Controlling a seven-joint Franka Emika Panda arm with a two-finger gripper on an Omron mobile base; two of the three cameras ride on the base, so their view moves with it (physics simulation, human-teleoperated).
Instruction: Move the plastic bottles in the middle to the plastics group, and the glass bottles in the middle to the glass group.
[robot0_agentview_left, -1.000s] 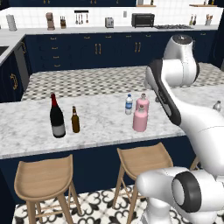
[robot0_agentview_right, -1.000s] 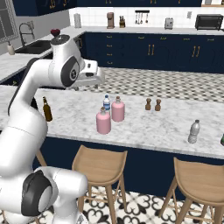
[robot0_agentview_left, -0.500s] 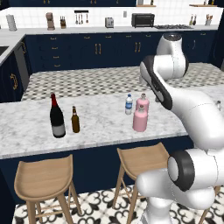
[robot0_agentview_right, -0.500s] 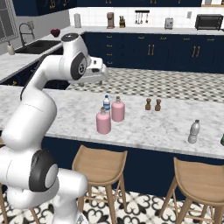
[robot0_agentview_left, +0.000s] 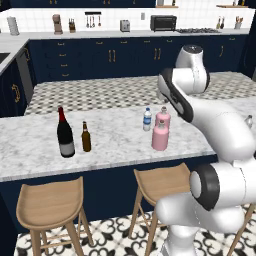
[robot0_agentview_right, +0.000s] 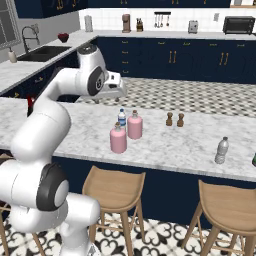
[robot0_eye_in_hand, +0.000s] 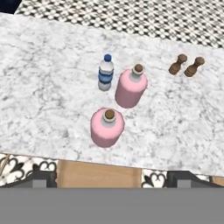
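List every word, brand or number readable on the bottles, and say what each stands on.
None can be read.
Wine bottle: grey label, blank or too blurred.
Water bottle: blue band, no legible text.
Pink bottles, beer bottle: no label seen.

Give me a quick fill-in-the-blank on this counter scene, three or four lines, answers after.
1. The two squat bottles in the middle are coloured ____.
2. The water bottle standing beside them has a ____ label.
3. The small brown beer bottle stands next to the tall ____ wine bottle.
4. The gripper has its jaws ____.

Answers: pink; blue; black; open
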